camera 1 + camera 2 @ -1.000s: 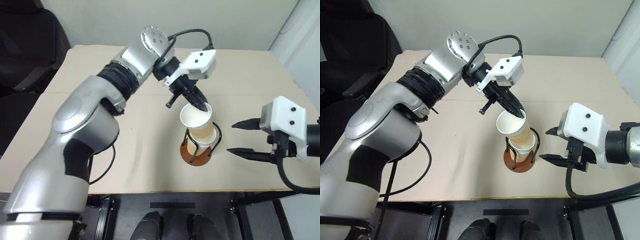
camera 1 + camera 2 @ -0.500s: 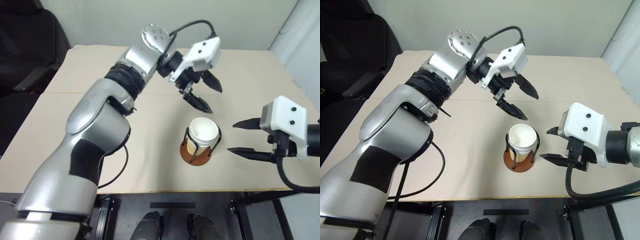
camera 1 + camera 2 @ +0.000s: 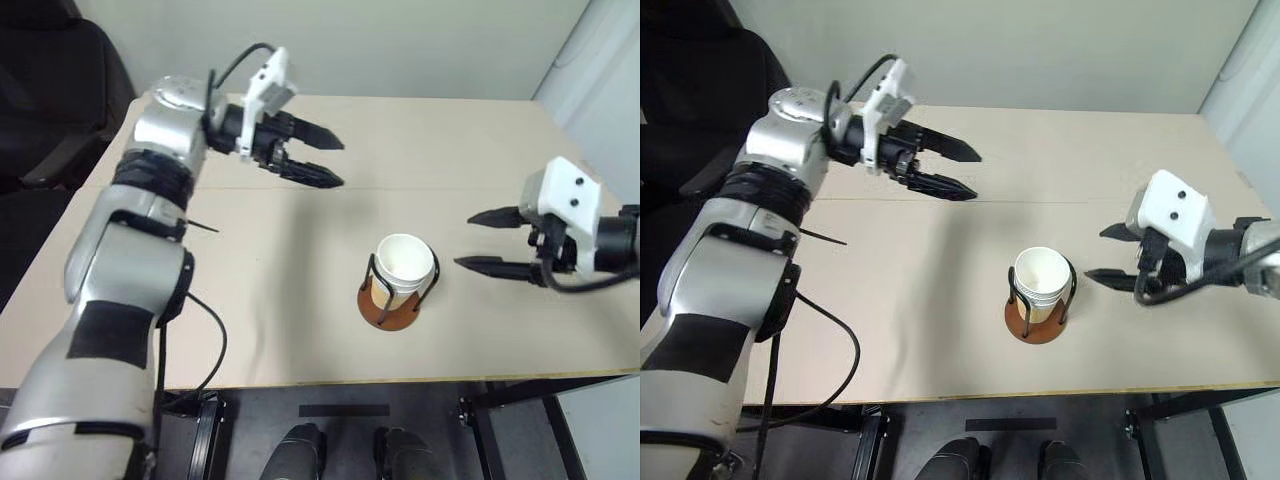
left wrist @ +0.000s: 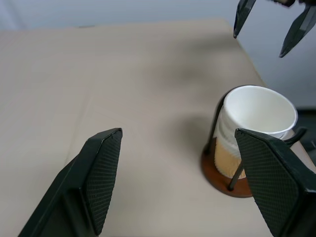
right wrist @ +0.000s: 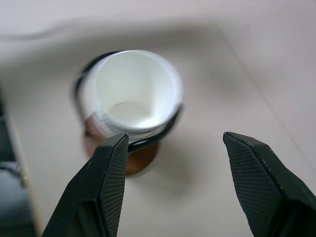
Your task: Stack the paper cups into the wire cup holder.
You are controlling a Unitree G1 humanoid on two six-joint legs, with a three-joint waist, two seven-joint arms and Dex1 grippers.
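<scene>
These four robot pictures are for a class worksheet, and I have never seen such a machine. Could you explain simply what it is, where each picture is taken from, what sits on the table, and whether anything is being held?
This is a humanoid robot with two arms, each ending in a gripper of two black fingers. Two pictures come from cameras in its head, looking down over a beige table. The other two come from cameras on its wrists, looking out between each gripper's own fingers.

On the table stands a wire cup holder: a round reddish-brown base with black wire loops. The paper cups, white and tan outside and white inside, sit nested in it.

The left gripper hangs open above the far part of the table, away from the holder. The right gripper is open too, beside the holder and pointing toward it. Neither holds anything.
</scene>
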